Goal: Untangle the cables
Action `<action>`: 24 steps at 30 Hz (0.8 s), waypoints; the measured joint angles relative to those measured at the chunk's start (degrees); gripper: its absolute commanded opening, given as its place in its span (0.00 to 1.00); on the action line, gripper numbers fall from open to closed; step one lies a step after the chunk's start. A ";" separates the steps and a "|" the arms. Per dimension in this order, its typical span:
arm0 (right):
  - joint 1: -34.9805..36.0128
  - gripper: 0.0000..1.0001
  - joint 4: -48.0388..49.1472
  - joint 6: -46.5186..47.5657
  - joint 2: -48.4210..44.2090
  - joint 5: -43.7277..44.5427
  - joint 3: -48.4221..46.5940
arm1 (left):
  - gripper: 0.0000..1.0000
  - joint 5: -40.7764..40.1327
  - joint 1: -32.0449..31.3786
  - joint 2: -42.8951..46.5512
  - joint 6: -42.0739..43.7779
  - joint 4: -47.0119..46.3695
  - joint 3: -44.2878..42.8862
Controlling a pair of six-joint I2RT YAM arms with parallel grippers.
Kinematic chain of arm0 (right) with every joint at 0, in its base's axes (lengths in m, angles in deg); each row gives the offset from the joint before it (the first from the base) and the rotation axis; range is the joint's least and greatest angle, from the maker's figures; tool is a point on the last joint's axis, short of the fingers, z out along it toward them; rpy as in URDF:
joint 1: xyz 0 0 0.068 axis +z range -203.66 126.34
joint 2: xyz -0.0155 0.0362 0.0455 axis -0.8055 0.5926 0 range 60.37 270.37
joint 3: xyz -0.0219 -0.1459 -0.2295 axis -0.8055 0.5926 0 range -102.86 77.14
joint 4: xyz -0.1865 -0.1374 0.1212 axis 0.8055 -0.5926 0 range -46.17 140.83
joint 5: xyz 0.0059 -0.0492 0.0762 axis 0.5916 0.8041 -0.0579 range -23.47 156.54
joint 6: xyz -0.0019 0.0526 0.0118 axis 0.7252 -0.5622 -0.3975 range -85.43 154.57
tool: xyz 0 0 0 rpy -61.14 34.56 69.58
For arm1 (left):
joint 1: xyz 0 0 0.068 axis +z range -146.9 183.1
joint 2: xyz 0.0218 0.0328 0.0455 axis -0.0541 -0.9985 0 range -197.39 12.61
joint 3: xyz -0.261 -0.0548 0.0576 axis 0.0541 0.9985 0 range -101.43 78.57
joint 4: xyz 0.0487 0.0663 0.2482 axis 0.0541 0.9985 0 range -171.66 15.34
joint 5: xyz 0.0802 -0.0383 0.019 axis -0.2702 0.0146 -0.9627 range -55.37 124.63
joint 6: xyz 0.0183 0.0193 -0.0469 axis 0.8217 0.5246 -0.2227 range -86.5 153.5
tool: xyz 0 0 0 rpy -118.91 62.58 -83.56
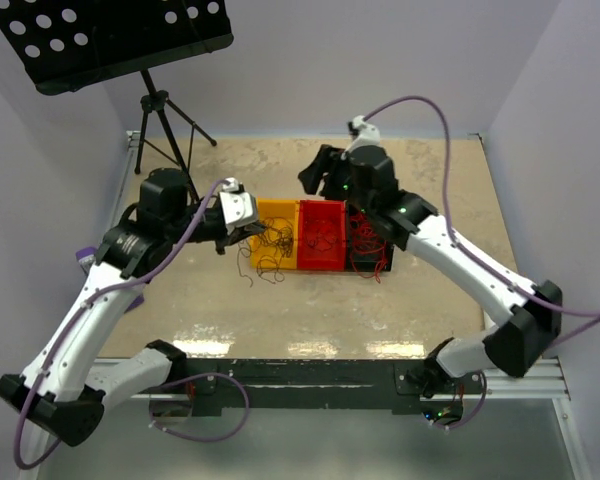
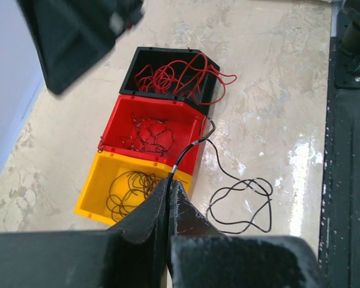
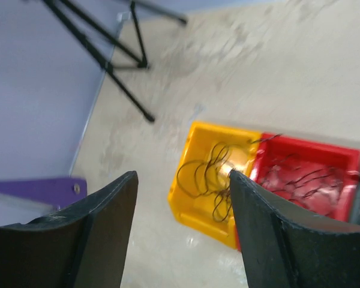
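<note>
Left gripper (image 2: 170,182): pinching a black cable (image 2: 183,157) that trails onto the table (image 2: 276,90).
Right gripper (image 3: 183,177): spread, seemingly empty; the view is blurred.
Below it: yellow bin (image 3: 195,207).

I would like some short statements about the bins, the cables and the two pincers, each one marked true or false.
1. The left pincer is shut on a black cable. True.
2. The right pincer holds a cable. False: it is open and empty.
3. The black bin holds red cables. True.
4. The yellow bin stands between the other two. False: the red bin is in the middle, and the yellow bin is at one end.
</note>
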 measured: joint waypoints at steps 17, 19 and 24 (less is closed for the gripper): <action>-2.32 0.70 -9.55 -4.52 -20.92 19.10 5.84 | 0.00 -0.07 -4.79 -37.57 -5.84 -18.78 -11.15; -2.32 0.70 -9.81 -4.72 -21.05 19.26 5.84 | 0.00 0.09 -5.31 -40.85 -7.58 -21.88 -11.74; -2.34 0.70 -10.54 -4.83 -21.07 19.28 5.84 | 0.00 -0.76 -5.40 -44.98 -12.41 -29.35 -9.53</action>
